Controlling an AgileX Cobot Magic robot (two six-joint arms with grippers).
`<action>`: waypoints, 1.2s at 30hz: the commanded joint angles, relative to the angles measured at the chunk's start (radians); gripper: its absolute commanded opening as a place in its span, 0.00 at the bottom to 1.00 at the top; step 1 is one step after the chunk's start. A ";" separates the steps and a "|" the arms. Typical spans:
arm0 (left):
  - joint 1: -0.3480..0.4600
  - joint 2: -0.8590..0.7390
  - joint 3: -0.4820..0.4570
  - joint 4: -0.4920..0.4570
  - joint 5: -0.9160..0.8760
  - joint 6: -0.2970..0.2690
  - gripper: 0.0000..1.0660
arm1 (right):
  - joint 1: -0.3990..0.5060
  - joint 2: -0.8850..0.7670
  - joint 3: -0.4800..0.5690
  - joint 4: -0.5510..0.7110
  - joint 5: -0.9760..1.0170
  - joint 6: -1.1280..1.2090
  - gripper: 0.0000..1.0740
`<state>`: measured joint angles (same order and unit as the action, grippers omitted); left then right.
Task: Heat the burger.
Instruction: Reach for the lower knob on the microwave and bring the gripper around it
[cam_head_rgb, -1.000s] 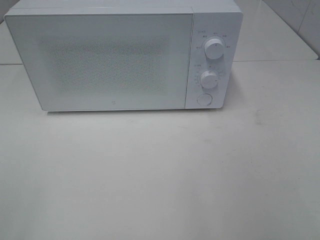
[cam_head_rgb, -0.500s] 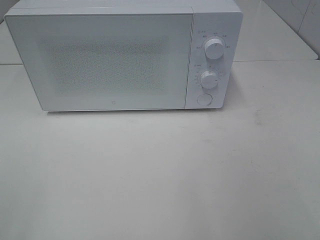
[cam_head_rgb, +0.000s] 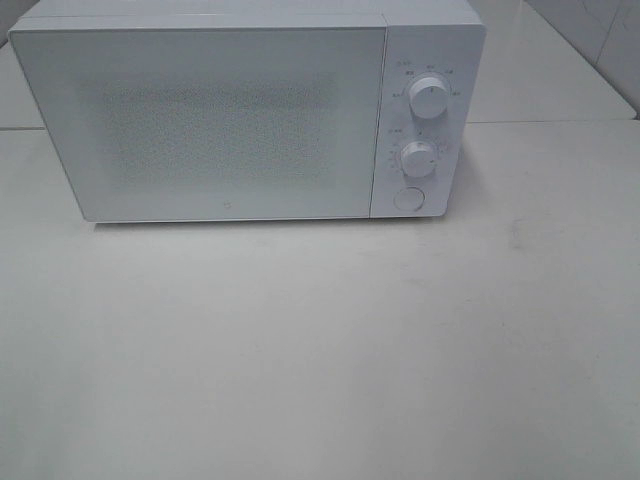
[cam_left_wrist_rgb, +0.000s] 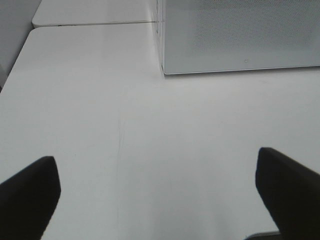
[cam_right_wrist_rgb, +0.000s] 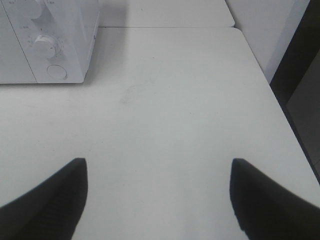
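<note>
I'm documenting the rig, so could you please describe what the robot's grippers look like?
The left gripper shows only two matte black, blunt wedge-shaped fingers; the right gripper looks the same. No cables or markings are visible, and the arms are out of view.

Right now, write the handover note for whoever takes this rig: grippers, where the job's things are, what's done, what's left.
Left gripper: open, empty, over the table.
Right gripper: open, empty, over the table.
Microwave: shut, at the table's back.
Burger: in no view; whether it is inside, cannot tell.
Done: nothing the views confirm.
Left: locate the burger, probably heat it in the microwave.
</note>
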<state>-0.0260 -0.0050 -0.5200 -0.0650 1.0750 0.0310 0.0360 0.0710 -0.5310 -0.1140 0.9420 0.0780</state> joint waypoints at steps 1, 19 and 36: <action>0.005 -0.024 0.004 -0.008 -0.007 -0.002 0.93 | -0.005 0.037 -0.006 -0.002 -0.068 0.006 0.71; 0.005 -0.024 0.004 -0.008 -0.007 -0.002 0.93 | -0.005 0.419 -0.002 0.000 -0.490 0.008 0.71; 0.005 -0.024 0.004 -0.008 -0.007 -0.002 0.92 | -0.005 0.765 0.056 0.040 -0.949 0.010 0.71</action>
<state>-0.0260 -0.0050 -0.5200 -0.0650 1.0750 0.0310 0.0360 0.8320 -0.4810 -0.0750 0.0350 0.0820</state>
